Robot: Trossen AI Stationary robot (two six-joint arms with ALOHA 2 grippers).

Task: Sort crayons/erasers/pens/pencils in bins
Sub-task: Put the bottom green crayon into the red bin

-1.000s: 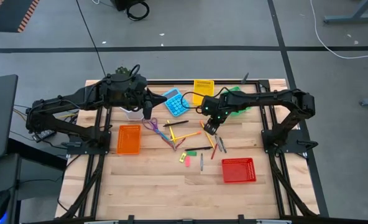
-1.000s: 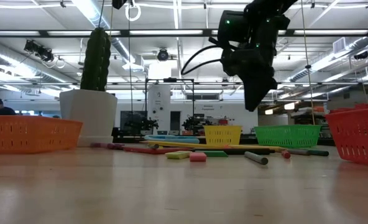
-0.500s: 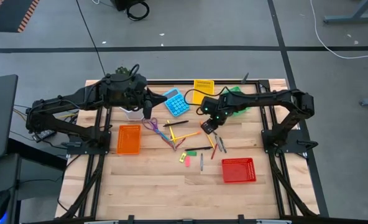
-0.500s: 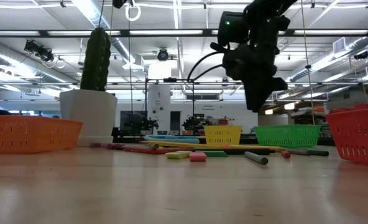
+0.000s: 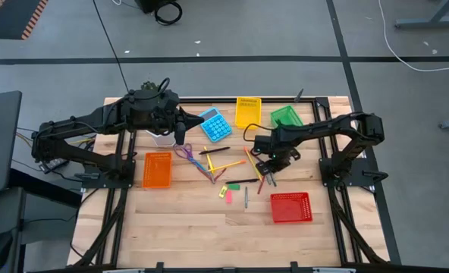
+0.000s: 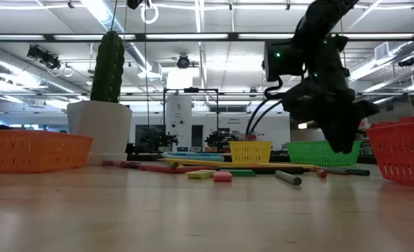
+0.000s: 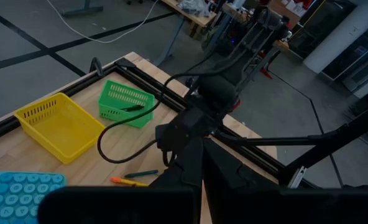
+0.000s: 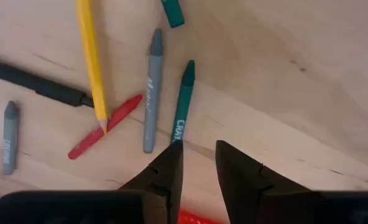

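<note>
Four bins ring the table (image 5: 186, 227): one (image 5: 157, 169) at the left, two side by side at the far edge (image 5: 248, 111) (image 5: 287, 116), one (image 5: 291, 207) near the front right. The calculator (image 5: 214, 124) sits left of the far pair, the plant pot (image 5: 161, 139) farther left. Scissors (image 5: 186, 152), pencils (image 5: 252, 161), pens (image 5: 241, 181), crayons (image 8: 183, 109) and erasers (image 5: 228, 196) lie scattered between them.

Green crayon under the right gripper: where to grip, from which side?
Grip the green crayon mid-shaft, coming straight down, fingers across its narrow width. It lies flat on bare wood, but the grey crayon sits close alongside, so that gap looks tight. The right gripper is open just off its end.
</note>
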